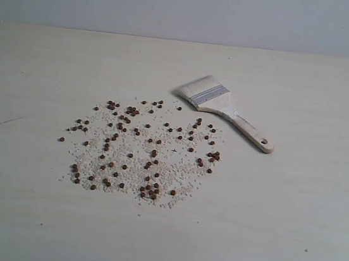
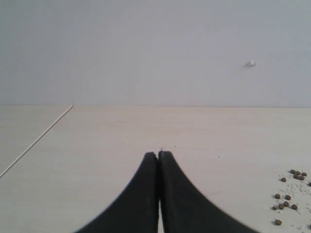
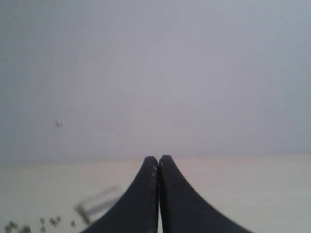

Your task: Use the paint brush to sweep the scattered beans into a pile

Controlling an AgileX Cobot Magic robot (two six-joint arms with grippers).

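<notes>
No readable text, labels, brands, numbers or signs in any view. The only likely carrier, the wide flat pale-wood-handled, silver-ferruled paint brush (image 1: 219, 103), shows no legible mark in the exterior view. It's too blurred in the right wrist view to tell.

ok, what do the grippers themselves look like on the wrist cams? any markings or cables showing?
Left gripper and right gripper look alike. Each has two plain matte black fingers, wide at the base and curving in to narrow rounded tips. No markings or cables are visible. The arms themselves don't appear in the exterior view.
</notes>
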